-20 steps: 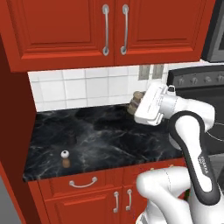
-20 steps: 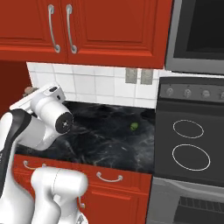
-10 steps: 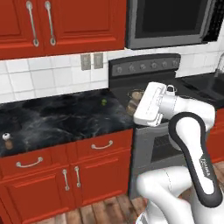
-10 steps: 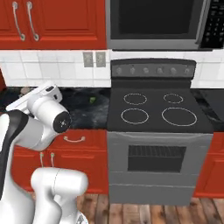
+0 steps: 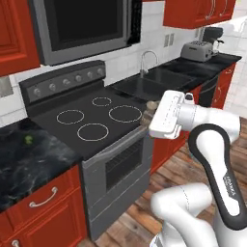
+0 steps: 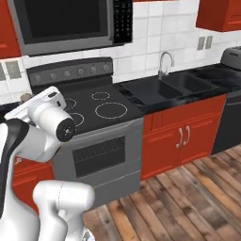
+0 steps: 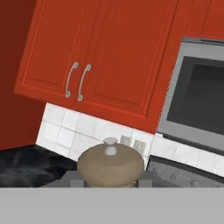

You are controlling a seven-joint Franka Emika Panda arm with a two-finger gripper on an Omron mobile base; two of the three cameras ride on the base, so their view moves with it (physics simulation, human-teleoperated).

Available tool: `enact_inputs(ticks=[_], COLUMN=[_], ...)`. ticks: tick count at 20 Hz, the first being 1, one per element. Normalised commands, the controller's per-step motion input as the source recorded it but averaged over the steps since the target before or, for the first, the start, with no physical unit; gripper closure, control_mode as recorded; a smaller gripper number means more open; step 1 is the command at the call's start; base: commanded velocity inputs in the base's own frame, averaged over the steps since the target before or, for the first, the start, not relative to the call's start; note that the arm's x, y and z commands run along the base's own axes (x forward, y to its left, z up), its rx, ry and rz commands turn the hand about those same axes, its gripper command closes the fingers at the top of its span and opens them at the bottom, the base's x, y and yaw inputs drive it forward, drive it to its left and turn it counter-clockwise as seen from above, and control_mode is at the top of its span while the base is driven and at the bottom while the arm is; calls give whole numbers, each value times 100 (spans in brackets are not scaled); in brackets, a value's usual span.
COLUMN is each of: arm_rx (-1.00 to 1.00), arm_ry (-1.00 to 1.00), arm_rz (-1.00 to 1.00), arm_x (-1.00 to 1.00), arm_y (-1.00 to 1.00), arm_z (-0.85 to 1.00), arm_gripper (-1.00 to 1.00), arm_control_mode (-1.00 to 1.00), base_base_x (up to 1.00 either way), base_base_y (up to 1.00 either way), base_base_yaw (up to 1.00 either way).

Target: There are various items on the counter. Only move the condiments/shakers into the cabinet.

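between the pincer [image 7: 111,183] tips — tan mill-shaped shaker [image 7: 111,165], gripped tight; beyond it, red cabinet [image 7: 103,57] with doors closed, counter [image 7: 26,164] lower left.

The left base view is looking down from behind the arm's left side, taking in the stove [image 5: 91,126] at centre frame and the sink [image 5: 159,77] at upper right. The right base view is facing the same stove [image 6: 96,106] and sink [image 6: 176,84] from the arm's other side, a little farther back. The hand view is tilting upward, close behind a shaker [image 7: 110,164] at bottom centre, toward the cabinet [image 7: 94,57] and microwave [image 7: 197,98].
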Motion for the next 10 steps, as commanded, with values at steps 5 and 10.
enact_inputs(ticks=[5, 10], arm_rx=[0, 0], arm_ry=[0, 0], arm_rz=[0, 0], arm_x=[0, 0], arm_y=[0, 0], arm_z=[0, 0], arm_gripper=[100, 100], arm_control_mode=[100, 100], base_base_x=[0, -14], base_base_y=[-5, -12], base_base_yaw=[-34, 49])
